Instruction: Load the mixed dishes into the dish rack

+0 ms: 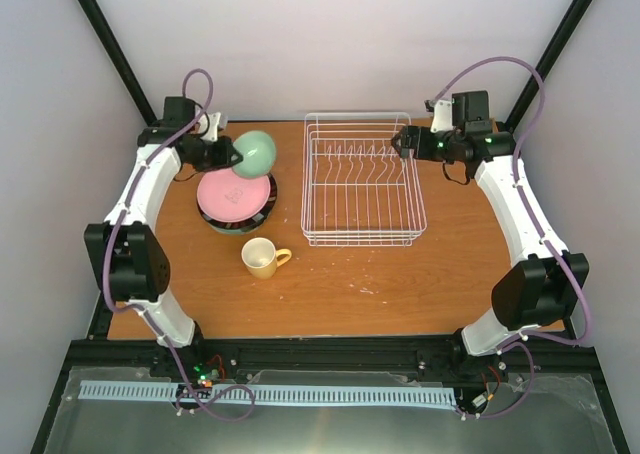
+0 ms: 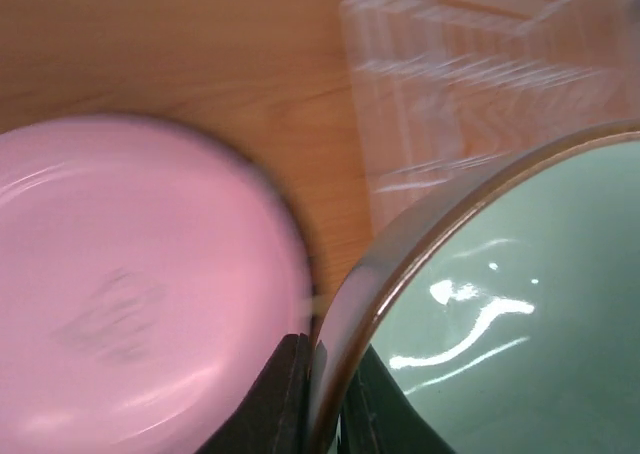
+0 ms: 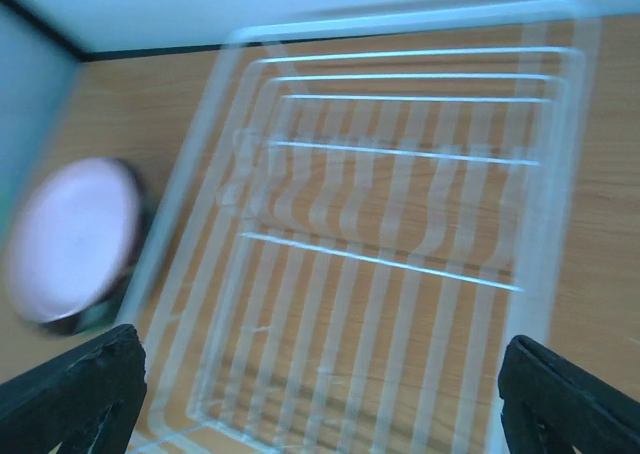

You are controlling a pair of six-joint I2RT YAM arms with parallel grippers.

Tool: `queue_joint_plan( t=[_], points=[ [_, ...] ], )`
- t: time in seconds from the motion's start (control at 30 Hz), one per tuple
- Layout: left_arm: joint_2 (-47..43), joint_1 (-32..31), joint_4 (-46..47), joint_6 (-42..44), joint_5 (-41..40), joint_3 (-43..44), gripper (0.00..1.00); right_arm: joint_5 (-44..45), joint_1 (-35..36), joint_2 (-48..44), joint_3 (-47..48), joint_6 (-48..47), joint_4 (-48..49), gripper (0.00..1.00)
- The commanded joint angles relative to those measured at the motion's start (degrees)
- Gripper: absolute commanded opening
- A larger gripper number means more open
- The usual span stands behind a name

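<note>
- Well, the left claw point(image 1: 232, 154) is pinched tight on the rim of the mint green bowl point(image 1: 256, 152). One finger point(image 2: 270, 404) is on the outside and the other is on the inside.
- The bowl is tipped on its side at the far left of the table point(image 1: 450, 274), just past the far edge of the pink plate point(image 1: 235, 194). I can't tell if the two touch.
- The pink plate lies flat on top of a stack, and a dark rim point(image 1: 268, 202) peeks out from under it.
- The pale yellow mug point(image 1: 262, 258) stands upright on the table, just in front of the stack, with its handle pointing right.
- The white dish rack point(image 1: 360, 242) sits in the middle of the table, to the right of the stack and apart from it.
- The right claw point(image 1: 403, 142) is spread wide and holds nothing. It hangs over the far right corner of the rack.
- Both wrist views are blurry.
</note>
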Motion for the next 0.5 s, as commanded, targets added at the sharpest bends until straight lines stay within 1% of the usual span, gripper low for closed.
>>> queue_joint_plan(
  t=[0.0,0.03,0.07,0.1,0.13,0.17,0.2,0.27,0.37,0.47],
  points=[
    [-7.0,-0.3,22.7,-14.3,32.2,-2.1,0.01,-26.7,-0.1,-0.8,-0.1,0.3,6.5,0.95],
    [-8.5,-0.3,31.2,-20.0,37.1,-5.7,0.01,-33.7,0.0,-0.6,-0.7,3.1,9.3,0.96],
    [-9.2,-0.4,42.0,-27.0,41.5,-9.5,0.01,-40.0,0.0,-0.6,-2.3,7.6,13.8,0.95],
    [-10.3,-0.5,51.3,-33.6,44.6,-13.1,0.01,-46.1,0.0,-1.0,-5.4,14.6,22.0,0.95],
    [-11.6,-0.6,59.2,-40.2,46.6,-15.8,0.01,-50.2,0.1,-1.7,-8.8,22.4,31.2,0.95],
    [-12.1,-0.7,64.9,-44.0,47.7,-17.8,0.01,-52.6,0.3,-2.3,-12.3,30.1,43.9,0.96],
    [-12.3,-0.8,69.2,-47.1,48.8,-19.4,0.01,-54.3,0.4,-2.6,-14.7,35.4,50.9,0.96],
    [-12.4,-1.4,77.4,-53.3,50.6,-21.5,0.01,-57.2,1.1,-2.3,-15.9,41.1,56.4,0.99],
    [-11.8,-3.3,92.3,-63.5,51.5,-25.3,0.01,-59.3,3.9,-1.3,-14.3,43.8,58.5,1.00],
    [-10.1,-5.8,108.4,-74.4,49.9,-28.2,0.00,-60.1,7.4,-0.1,-12.8,45.7,59.8,1.00]
  ],
)
